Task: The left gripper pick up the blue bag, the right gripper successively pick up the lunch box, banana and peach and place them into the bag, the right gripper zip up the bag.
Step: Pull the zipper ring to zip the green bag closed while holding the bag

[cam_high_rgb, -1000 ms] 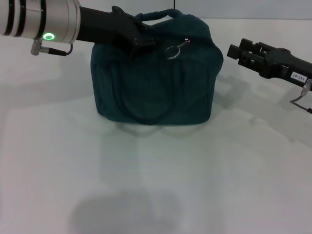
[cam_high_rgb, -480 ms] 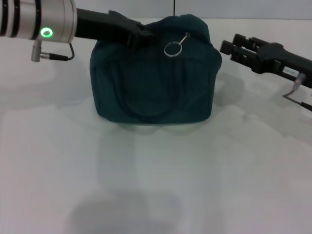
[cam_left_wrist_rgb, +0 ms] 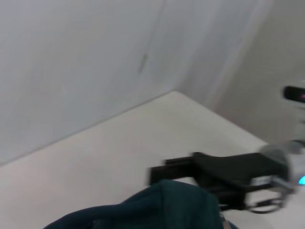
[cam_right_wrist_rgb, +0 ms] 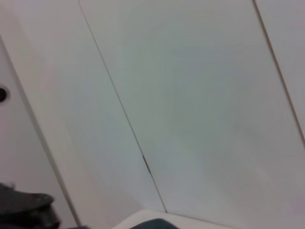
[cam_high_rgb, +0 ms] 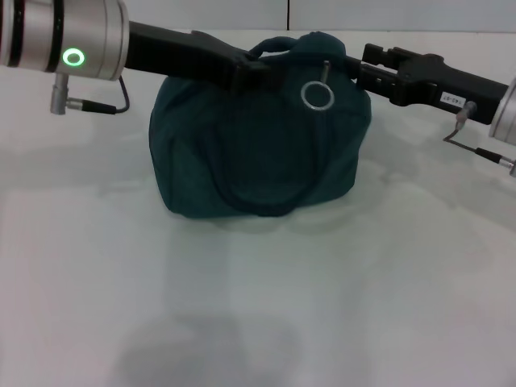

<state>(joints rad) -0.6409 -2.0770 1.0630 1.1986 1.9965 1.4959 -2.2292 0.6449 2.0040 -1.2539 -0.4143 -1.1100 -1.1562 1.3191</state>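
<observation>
Left gripper point(cam_high_rgb: 256, 71): upper middle of the head frame, black, reaching in from the upper left; tip at the bag's far handle; fingers apart or together, could not tell.
Left arm point(cam_high_rgb: 64, 36): silver cuff with a green ring light, upper left corner of the head frame; thin cable looped just below.
Right gripper point(cam_high_rgb: 361, 68): upper right of the head frame, black, reaching in from the right edge; tip touching the bag's upper right shoulder; finger state could not be told. Seen too in the left wrist frame point(cam_left_wrist_rgb: 164, 174), lower middle, just behind the bag's top.
Bag point(cam_high_rgb: 258, 137): upper centre of the head frame, standing upright on the table; dark teal, top bunched into a hump between the two grippers; mouth appeared closed. Top edge also at the bottom of the left wrist frame point(cam_left_wrist_rgb: 157, 210); a sliver at the bottom of the right wrist frame point(cam_right_wrist_rgb: 155, 224).
Zip pull point(cam_high_rgb: 318, 95): metal ring hanging on the bag's front, upper right part, just left of the right gripper.
Handles: near one point(cam_high_rgb: 266, 197) drooping in a loop down the front face; far one point(cam_high_rgb: 274, 42) arching over the top.
Table point(cam_high_rgb: 258, 306): white, filling the lower head frame; faint shadows below the bag.
Wall point(cam_right_wrist_rgb: 190, 95): pale panels with a dark seam, filling most of both wrist frames.
</observation>
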